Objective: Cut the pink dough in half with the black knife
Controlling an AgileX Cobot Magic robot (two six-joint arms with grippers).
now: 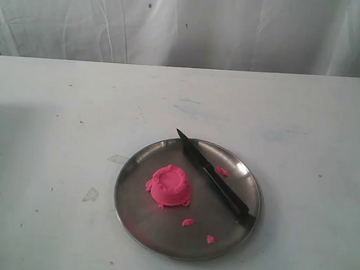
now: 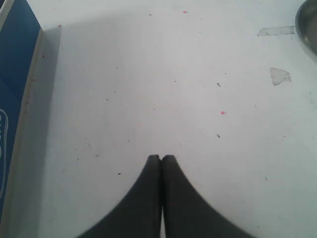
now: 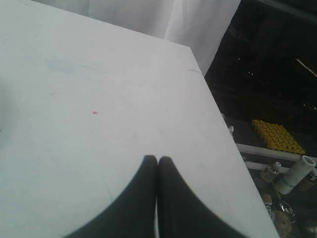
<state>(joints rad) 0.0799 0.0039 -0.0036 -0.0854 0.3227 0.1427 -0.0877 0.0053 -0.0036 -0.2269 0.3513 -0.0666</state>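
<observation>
Both of my grippers are closed, with nothing between the fingers. On the left gripper (image 2: 161, 157) the two dark fingers (image 2: 146, 198) press together at the tips, over the bare white table (image 2: 148, 89), and a blue box (image 2: 15, 74) stands at one side. On the right gripper (image 3: 157, 159) the fingers (image 3: 141, 198) are pressed together in the same way, over the table near its corner, and they hold nothing.

The black knife (image 1: 213, 177) lies flat on the steel plate (image 1: 137, 221), in the right half of it in the exterior view. Its long axis runs diagonally: the pointed tip looks to the far left and passes a little over the far rim, and the handle ends at the near right rim. The pink dough (image 1: 170, 185) sits on the same plate, left of the blade and not touching it, in one whole piece. Some small pink crumbs (image 1: 187, 222) lie around it.
</observation>
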